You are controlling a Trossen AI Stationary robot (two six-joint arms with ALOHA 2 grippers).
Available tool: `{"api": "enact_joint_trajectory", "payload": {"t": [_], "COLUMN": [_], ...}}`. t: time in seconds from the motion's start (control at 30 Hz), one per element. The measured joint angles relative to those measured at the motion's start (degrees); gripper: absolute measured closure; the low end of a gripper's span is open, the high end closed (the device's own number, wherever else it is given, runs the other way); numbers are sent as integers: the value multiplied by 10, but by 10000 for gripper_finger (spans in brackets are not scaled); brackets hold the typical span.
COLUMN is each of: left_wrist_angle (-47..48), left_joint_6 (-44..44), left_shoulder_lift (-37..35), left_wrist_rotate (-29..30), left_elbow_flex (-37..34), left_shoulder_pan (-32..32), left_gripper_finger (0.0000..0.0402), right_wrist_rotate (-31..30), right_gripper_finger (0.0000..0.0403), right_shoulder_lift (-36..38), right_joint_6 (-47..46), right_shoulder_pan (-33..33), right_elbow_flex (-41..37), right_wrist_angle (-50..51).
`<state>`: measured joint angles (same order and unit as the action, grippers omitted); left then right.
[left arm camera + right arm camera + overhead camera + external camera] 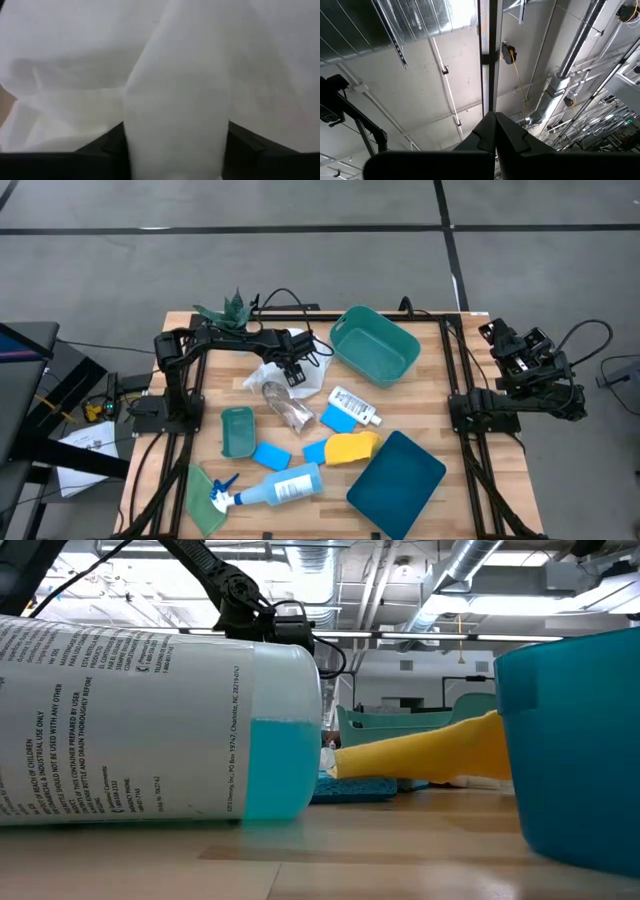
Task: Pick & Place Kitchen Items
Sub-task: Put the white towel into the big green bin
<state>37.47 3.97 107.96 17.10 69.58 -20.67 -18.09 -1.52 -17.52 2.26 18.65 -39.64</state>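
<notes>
The spray bottle [150, 720] lies on its side at the near edge, filling the left half of the low view. The left arm reaches across the far side, its gripper [293, 368] down on the white cloth [268, 370]; a fold of cloth [175, 110] stands between its spread fingers [107, 145], whether clamped is unclear. The right gripper [495, 131], pressed together, is parked off the table's right edge, pointing up.

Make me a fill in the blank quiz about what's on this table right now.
1. The left gripper has its jaws around a fold of the ____ cloth.
2. The pale-blue spray bottle lies on its ____.
3. The right gripper has its jaws ____ and points at the ceiling.
4. The teal plastic tub holds ____.

Missing words: white; side; shut; nothing
</notes>
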Motion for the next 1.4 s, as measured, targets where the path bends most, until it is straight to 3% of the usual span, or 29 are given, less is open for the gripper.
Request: {"api": "enact_joint_trajectory", "payload": {"t": [0.13, 0.4, 0.77, 0.97, 1.13, 1.4], "left_wrist_angle": [0, 14, 27, 29, 23, 20], "left_joint_6": [0, 1, -3, -8, -53, -50], "left_shoulder_lift": [0, -9, -156, -240, -287, -331], "left_wrist_rotate": [-1, -66, -128, -169, -211, -242], "left_elbow_flex": [0, -1, -1, 0, 0, 0], "left_shoulder_pan": [0, 1, 13, 33, 77, 158], "left_gripper_finger": [270, 392, 399, 400, 399, 400], "right_wrist_rotate": [0, 0, -28, -12, 13, 17], "right_gripper_finger": [403, 403, 403, 403, 403, 403], "right_shoulder_lift": [0, 0, 0, 0, 0, -32], "right_joint_6": [0, 1, -1, -13, -24, -53], "right_shoulder_pan": [0, 0, 0, 0, 0, 0], "right_elbow_flex": [0, 0, 0, 0, 0, 6], "right_wrist_angle": [0, 0, 0, 0, 4, 23]}}
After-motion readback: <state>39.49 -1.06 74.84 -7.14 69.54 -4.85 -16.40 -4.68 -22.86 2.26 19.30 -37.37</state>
